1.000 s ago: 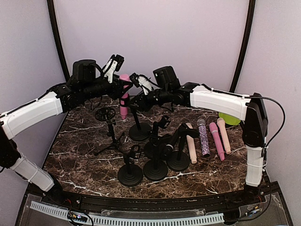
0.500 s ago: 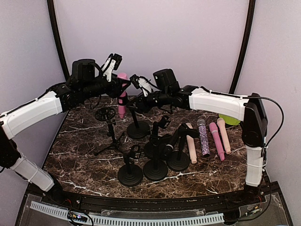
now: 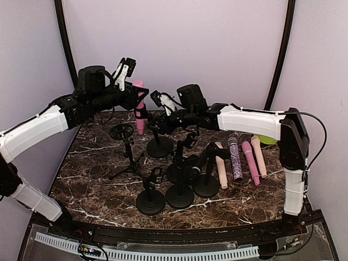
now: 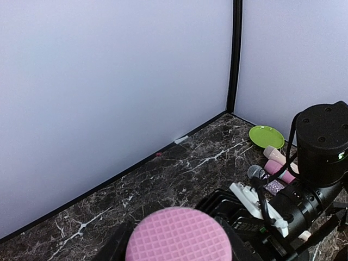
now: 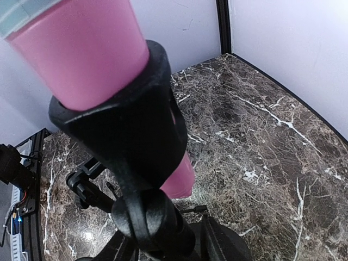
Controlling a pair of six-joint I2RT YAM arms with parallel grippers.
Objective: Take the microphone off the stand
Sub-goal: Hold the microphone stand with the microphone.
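Note:
The pink microphone [image 3: 140, 109] stands upright at the back of the table, its body still through the black clip [image 5: 125, 136] of the stand [image 3: 160, 148]. My left gripper [image 3: 140, 101] is shut on the microphone just under its head. In the left wrist view the pink grille [image 4: 178, 236] fills the gap between the dark fingers [image 4: 115, 246]. My right gripper [image 3: 154, 126] is closing on the stand's post below the clip. In the right wrist view the stand's joint [image 5: 157, 220] sits between its jaws, with the microphone's lower end [image 5: 179, 176] poking out behind.
Four empty round-base stands [image 3: 150, 200] [image 3: 180, 193] [image 3: 207, 182] and a tripod stand [image 3: 125, 152] fill the middle. Several microphones [image 3: 236, 159] lie side by side at the right. A green plate [image 3: 265, 137] sits at the back right corner.
My left arm has risen and drawn back a little, taking the microphone's head up and to the left. The stand and my right gripper have hardly moved.

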